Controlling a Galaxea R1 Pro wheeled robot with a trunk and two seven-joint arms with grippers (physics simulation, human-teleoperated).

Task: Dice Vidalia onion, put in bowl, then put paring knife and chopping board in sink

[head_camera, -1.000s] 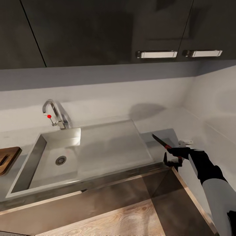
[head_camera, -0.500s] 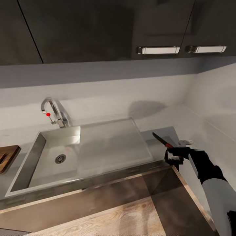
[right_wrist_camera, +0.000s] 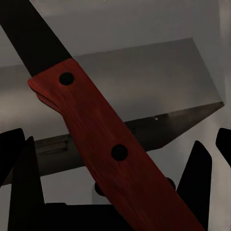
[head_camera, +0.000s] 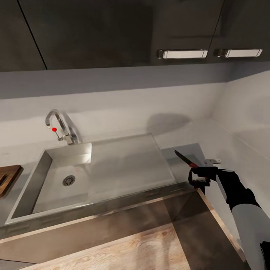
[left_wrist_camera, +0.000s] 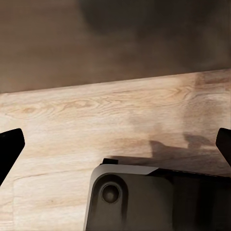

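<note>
My right gripper [head_camera: 198, 178] has its fingers wide apart around the paring knife [head_camera: 184, 158] and holds it above the countertop [head_camera: 170, 165], just right of the sink [head_camera: 37, 176]. The dark blade points up and left toward the drainboard. In the right wrist view the red handle [right_wrist_camera: 106, 139] runs slantwise between the fingers [right_wrist_camera: 26, 173]. A corner of the chopping board [head_camera: 7, 178] lies on the counter at the left edge. My left gripper [left_wrist_camera: 115, 144] is open over wooden floor. The Vidalia onion, the diced onion and the bowl are out of view.
A chrome tap [head_camera: 60, 127] with a red knob stands behind the basin, whose round drain [head_camera: 69, 180] is bare. Dark wall cabinets [head_camera: 112, 33] hang overhead. A side wall [head_camera: 243, 123] closes in on the right, with a small white object [head_camera: 212, 161] at its foot.
The head camera has shifted a little, so the sink and board sit further left and higher. My right gripper and the knife keep nearly the same place.
</note>
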